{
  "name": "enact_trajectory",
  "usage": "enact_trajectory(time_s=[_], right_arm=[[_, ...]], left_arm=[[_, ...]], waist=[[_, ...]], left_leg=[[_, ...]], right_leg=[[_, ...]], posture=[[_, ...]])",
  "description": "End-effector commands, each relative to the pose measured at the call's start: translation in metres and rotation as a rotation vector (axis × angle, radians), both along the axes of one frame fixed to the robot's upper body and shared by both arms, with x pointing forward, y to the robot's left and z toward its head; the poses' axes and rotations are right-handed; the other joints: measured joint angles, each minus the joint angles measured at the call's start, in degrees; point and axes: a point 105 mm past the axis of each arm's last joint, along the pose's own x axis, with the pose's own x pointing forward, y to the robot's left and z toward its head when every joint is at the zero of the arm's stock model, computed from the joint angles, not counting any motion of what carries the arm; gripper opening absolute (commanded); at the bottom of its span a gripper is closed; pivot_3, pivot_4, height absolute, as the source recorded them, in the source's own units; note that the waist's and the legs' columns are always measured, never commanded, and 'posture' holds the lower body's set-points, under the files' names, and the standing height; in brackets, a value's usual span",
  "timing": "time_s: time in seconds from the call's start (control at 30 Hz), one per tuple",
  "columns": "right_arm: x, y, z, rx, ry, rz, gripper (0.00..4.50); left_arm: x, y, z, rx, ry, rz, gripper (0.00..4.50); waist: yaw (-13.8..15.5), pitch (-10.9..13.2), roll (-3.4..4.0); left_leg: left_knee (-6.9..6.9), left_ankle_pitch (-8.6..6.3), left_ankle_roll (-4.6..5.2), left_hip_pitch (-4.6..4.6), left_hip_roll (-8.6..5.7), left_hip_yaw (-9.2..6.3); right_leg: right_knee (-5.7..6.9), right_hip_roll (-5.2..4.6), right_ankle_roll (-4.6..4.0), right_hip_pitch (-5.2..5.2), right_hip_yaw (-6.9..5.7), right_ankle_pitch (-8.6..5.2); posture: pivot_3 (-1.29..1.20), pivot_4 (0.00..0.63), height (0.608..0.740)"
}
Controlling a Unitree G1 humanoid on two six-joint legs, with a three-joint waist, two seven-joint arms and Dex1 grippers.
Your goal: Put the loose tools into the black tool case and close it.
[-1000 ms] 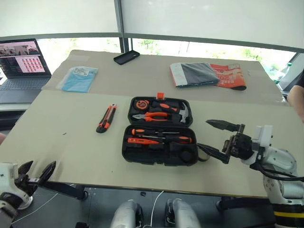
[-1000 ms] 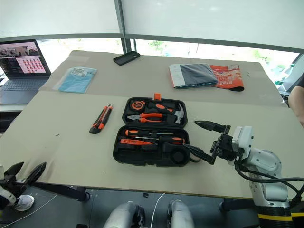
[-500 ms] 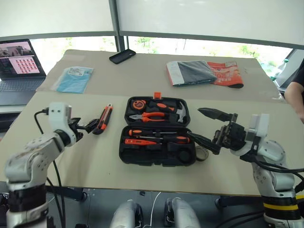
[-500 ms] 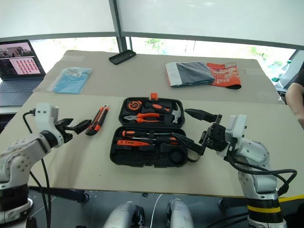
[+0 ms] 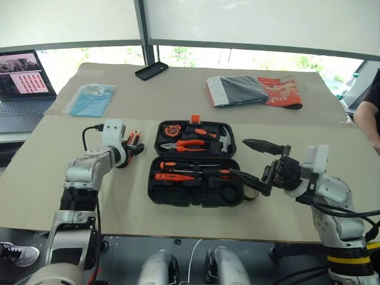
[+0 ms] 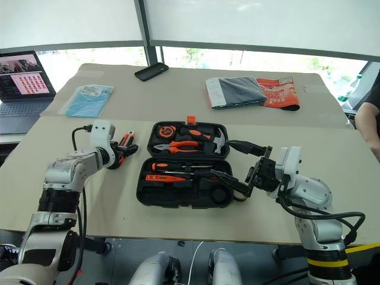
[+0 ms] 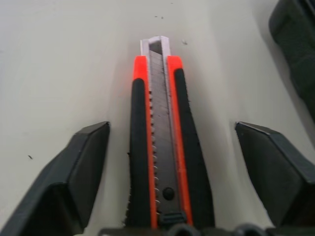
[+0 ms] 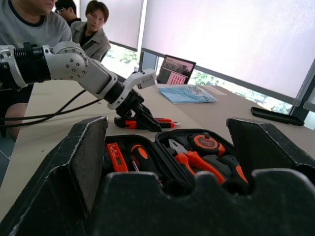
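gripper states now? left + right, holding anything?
Left gripper: jaws open, straddling the utility knife, not clamped on it.
Right gripper: jaws open, empty, beside the tool case.

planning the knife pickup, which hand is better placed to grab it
Left. The left hand already straddles the utility knife, fingers open on either side. The right hand hovers open by the black tool case, away from it.

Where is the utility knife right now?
The utility knife lies on the table left of the open tool case, between the left hand's open fingers.
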Motion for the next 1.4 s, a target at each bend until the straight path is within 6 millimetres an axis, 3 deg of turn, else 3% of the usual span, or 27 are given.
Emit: enact_trajectory(time_s=[0.03, 0.13, 0.27, 0.37, 0.5, 0.63, 0.83, 1.03, 1.4], right_arm=[[-0.006, 0.001, 0.009, -0.005, -0.039, 0.01, 4.5], [-0.006, 0.0, 0.009, -0.011, -0.035, 0.008, 4.5], [-0.006, -0.002, 0.009, -0.024, -0.037, 0.003, 4.5], [-0.007, -0.011, 0.01, -0.048, -0.028, -0.011, 4.5], [-0.013, -0.026, 0.004, -0.105, 0.037, -0.012, 4.5], [-0.023, -0.038, -0.01, -0.213, 0.065, -0.011, 4.5], [-0.032, -0.038, -0.017, -0.255, 0.083, -0.013, 4.5], [-0.037, -0.048, -0.015, -0.256, 0.087, -0.075, 4.5], [-0.042, -0.046, -0.021, -0.25, 0.099, -0.096, 4.5]], left_arm=[[-0.001, -0.004, -0.003, -0.008, 0.01, -0.034, 2.64], [-0.007, 0.005, 0.004, -0.028, -0.01, -0.039, 1.6], [-0.013, 0.004, 0.044, -0.079, -0.213, -0.163, 1.55], [-0.049, -0.014, 0.08, -0.019, -0.362, -0.595, 1.55], [-0.083, -0.043, 0.088, 0.047, -0.307, -0.949, 1.55], [-0.121, -0.094, 0.073, 0.109, -0.2, -1.324, 1.55], [-0.12, -0.135, 0.041, 0.208, -0.134, -1.401, 1.55], [-0.116, -0.142, 0.026, 0.318, -0.1, -1.431, 1.55], [-0.122, -0.162, 0.012, 0.318, -0.05, -1.505, 1.55]], waist=[[0.0, 0.0, 0.0], [0.0, 0.0, 0.0], [-0.1, 0.0, -0.01], [-0.3, 0.1, -0.07], [0.1, 0.0, 0.01], [1.2, 0.0, 0.04], [1.3, 0.0, 0.03], [1.0, 0.0, 0.03], [1.4, 0.0, 0.03]], left_leg=[[0.0, 0.0, 0.0, 0.0, 0.0, 0.0], [0.0, 0.0, 0.01, -0.01, -0.01, 0.0], [0.0, -0.01, 0.03, -0.02, 0.01, 0.0], [0.0, 0.01, -0.03, -0.09, 0.05, -0.01], [0.0, -0.25, -0.49, -0.09, 0.05, -0.01], [0.03, -0.35, -0.34, -0.08, -0.07, -0.02], [0.1, -0.08, 0.27, -0.15, -0.07, -0.01], [0.09, -0.06, 0.28, -0.15, -0.01, -0.07], [0.13, -0.12, 0.41, -0.21, -0.03, -0.12]], right_leg=[[0.0, -0.02, 0.01, 0.0, 0.0, 0.0], [0.0, -0.03, 0.01, 0.0, 0.0, 0.0], [-0.02, -0.17, 0.0, -0.03, 0.03, 0.0], [-0.02, -0.19, -0.01, -0.11, -0.01, 0.0], [-0.05, -0.28, -0.08, -0.12, -0.05, -0.04], [-0.11, -0.28, 0.01, 0.0, -0.08, -0.06], [-0.15, 0.02, 0.11, -0.02, 0.01, -0.01], [-0.13, 0.11, 0.1, -0.05, 0.02, -0.01], [-0.17, 0.06, 0.1, -0.04, 0.0, -0.02]], posture=[[0.0, 0.15, 0.74], [0.0, 0.15, 0.74], [0.0, 0.15, 0.74], [0.0, 0.15, 0.74], [0.0, 0.15, 0.74], [0.0, 0.15, 0.74], [0.0, 0.15, 0.74], [0.0, 0.15, 0.74], [0.0, 0.15, 0.74]])
